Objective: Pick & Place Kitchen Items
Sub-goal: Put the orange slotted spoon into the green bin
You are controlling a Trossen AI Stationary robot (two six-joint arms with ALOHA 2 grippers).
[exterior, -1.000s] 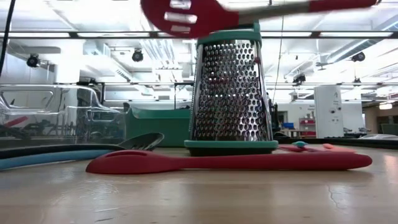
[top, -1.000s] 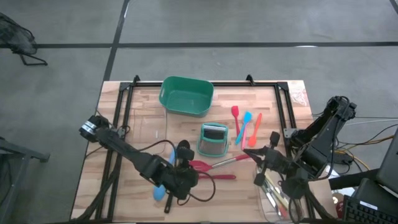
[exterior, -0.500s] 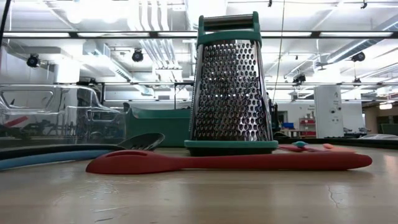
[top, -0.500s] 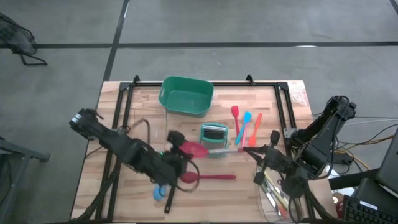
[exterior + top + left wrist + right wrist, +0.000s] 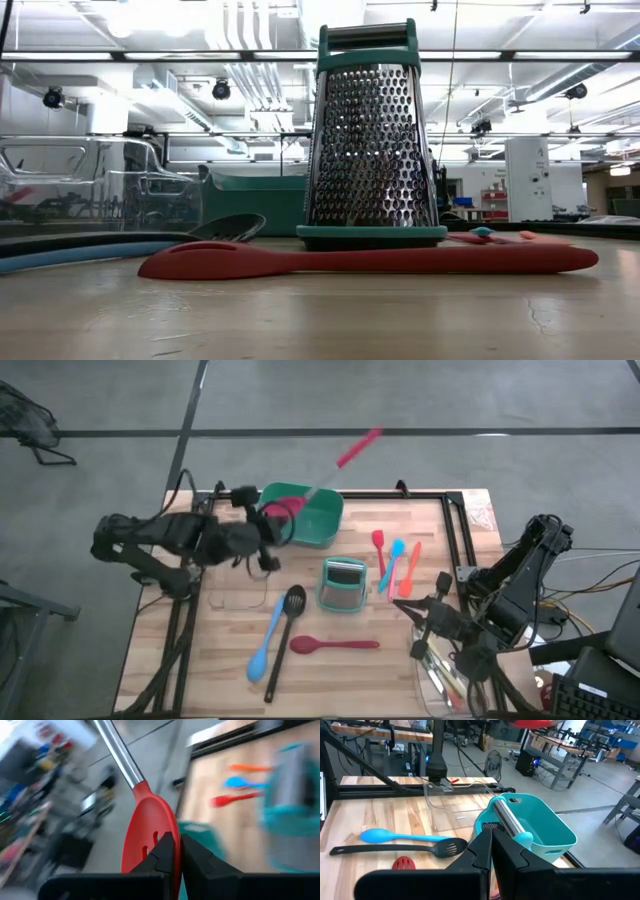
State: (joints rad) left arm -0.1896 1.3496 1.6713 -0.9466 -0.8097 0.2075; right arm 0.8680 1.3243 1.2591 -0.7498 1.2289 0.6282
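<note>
Red slotted spoon with a steel handle (image 5: 300,503) is clamped by the left gripper (image 5: 262,520) above the green plastic tub (image 5: 318,525), while the right gripper (image 5: 408,606) is kept shut off to the right.

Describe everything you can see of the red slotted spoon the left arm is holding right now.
The red slotted spoon has a glossy red head with slots cut in it, a bare metal shaft, and a red grip at the far end of the handle. The left gripper is shut on its head. From above, the head sits over the left part of the green tub, and the handle slants up and away past the table's far edge. It touches nothing but the gripper.
</note>
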